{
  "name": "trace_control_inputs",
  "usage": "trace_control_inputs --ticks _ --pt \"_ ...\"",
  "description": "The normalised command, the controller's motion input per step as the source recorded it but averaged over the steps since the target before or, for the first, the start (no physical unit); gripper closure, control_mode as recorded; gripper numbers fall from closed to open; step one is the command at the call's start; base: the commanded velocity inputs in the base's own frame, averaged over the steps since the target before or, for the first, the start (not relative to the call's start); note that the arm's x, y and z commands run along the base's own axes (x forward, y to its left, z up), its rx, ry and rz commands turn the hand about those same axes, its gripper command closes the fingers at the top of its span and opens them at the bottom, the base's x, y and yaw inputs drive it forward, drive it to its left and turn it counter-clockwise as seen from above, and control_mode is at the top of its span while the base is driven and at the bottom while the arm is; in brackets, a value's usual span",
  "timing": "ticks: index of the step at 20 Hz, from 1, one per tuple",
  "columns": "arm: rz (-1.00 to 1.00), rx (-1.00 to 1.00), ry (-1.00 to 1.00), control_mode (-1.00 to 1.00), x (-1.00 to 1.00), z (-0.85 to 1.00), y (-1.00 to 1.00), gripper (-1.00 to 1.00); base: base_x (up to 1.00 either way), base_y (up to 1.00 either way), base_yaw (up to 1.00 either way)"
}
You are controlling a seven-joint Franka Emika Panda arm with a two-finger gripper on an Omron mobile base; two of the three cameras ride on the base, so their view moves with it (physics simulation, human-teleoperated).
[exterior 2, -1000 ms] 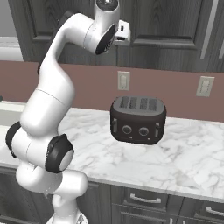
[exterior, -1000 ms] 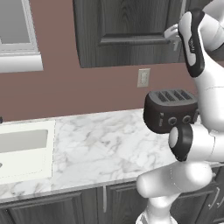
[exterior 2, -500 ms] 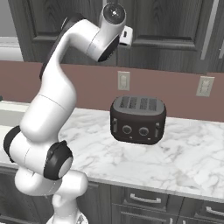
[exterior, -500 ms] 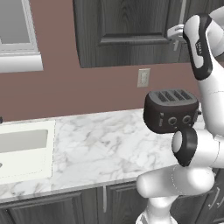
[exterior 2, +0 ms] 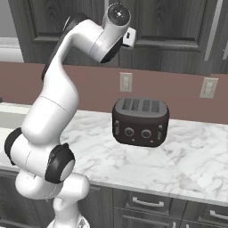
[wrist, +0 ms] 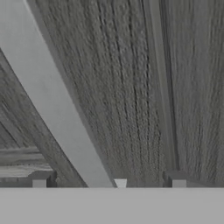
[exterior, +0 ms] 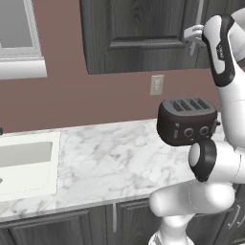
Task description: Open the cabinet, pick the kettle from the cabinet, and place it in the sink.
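Note:
The dark wood-grain cabinet (exterior: 139, 28) hangs closed over the counter. Its silver bar handle (wrist: 57, 109) crosses the hand view on a slant and runs down between my fingertips (wrist: 40, 180). My gripper (wrist: 108, 181) is open, with the jaws wide apart on either side of the bar. In the left base view the gripper (exterior: 192, 37) is up against the door at the handle (exterior: 199, 10). The white sink (exterior: 26, 162) lies at the counter's left end. The kettle is hidden.
A dark four-slot toaster (exterior: 186, 120) stands on the marble counter (exterior: 110, 158) beneath my raised arm. A wall socket (exterior: 156, 84) is on the brown backsplash. Another cabinet door with its own bar handle (exterior 2: 213, 31) is to the right.
The wrist and forearm have swung a little to the right and closer to the cabinet door. The hand stays at the handle; door, toaster and sink are unchanged.

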Motion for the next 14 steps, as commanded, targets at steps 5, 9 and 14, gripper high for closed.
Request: trace_control_inputs --ticks 5,9,14 --pt "0.04 0.0 0.0 -1.0 0.14 0.3 0.07 -1.0 0.0 0.0 0.0" --pt "0.01 0.0 -0.01 -1.0 0.06 0.28 0.12 -1.0 0.0 0.0 0.0" --pt "0.0 0.0 0.0 -1.0 0.08 0.34 0.16 -1.0 0.0 0.0 0.0"
